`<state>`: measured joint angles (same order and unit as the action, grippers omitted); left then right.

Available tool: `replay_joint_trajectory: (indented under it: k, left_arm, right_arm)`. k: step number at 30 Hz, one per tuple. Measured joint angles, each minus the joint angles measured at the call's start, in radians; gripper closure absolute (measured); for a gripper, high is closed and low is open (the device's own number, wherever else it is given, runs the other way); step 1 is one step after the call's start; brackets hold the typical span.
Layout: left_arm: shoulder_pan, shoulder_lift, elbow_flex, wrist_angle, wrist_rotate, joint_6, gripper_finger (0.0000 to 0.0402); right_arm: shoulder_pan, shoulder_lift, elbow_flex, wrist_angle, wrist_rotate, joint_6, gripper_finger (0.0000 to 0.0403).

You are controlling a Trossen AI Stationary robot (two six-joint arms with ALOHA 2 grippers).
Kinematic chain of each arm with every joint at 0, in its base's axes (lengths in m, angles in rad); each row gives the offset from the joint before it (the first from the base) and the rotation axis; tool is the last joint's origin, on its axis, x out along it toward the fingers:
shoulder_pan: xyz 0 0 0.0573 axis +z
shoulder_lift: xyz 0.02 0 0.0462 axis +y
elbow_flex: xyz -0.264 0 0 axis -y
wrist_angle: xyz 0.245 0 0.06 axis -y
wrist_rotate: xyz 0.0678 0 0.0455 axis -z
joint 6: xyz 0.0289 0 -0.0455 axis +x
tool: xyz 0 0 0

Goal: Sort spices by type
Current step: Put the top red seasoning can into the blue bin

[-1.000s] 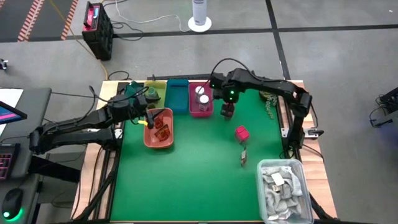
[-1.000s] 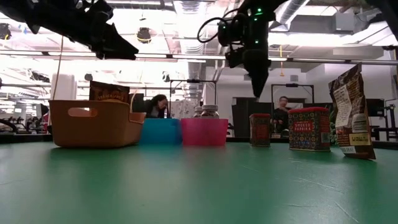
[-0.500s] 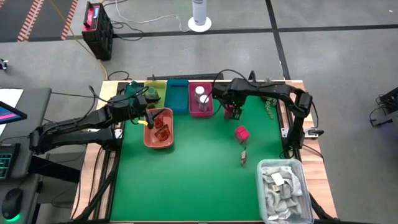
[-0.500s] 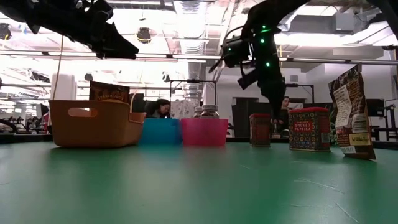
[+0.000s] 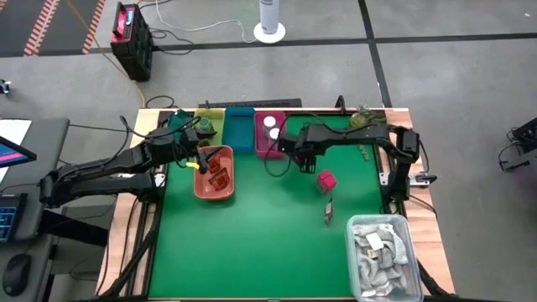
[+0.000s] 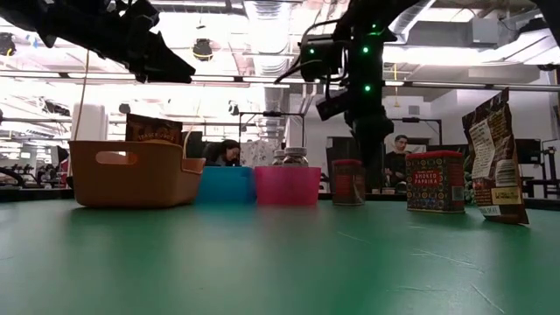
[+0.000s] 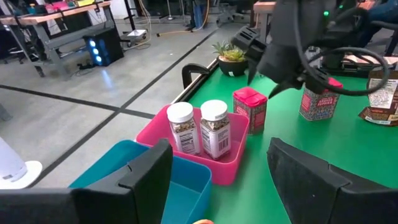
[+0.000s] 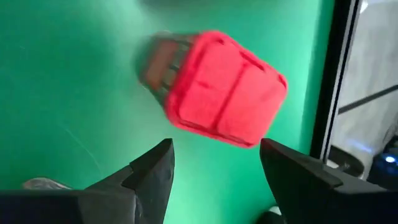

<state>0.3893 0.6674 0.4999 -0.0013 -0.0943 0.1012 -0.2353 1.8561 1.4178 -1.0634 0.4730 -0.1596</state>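
Green table [image 5: 252,243], right claw [image 8: 214,163] wide above blurred pink-lidded spice tin [image 8: 217,87], left claw [image 7: 217,168] wide

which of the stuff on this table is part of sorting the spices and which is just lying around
Part of the job: white-capped jars; pink tin under the open right gripper; second pink tin; red-brown sachets below the left gripper; loose sachet; greenish jar.
Just lying about: bin of grey rags; potted plant.
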Motion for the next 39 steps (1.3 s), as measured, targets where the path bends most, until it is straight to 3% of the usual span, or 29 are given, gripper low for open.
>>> replay_joint_trajectory:
  k: [19,25,30,39]
  left_arm:
    - [0.0,0.0,0.0,0.011,0.0,0.009,0.015]
    - [0.0,0.0,0.0,0.013,0.0,0.008,0.015]
    - [0.0,0.0,0.0,0.013,0.0,0.006,0.015]
    - [0.0,0.0,0.0,0.014,0.0,0.01,0.015]
  right_arm:
    - [0.041,0.0,0.0,0.232,0.021,-0.18,0.0131]
    - [-0.014,0.0,0.038,0.175,-0.236,-0.186,0.0131]
    - [-0.108,0.001,0.089,0.171,-0.382,-0.13,0.0131]
    - [-0.229,0.001,0.136,0.171,-0.239,-0.127,0.0131]
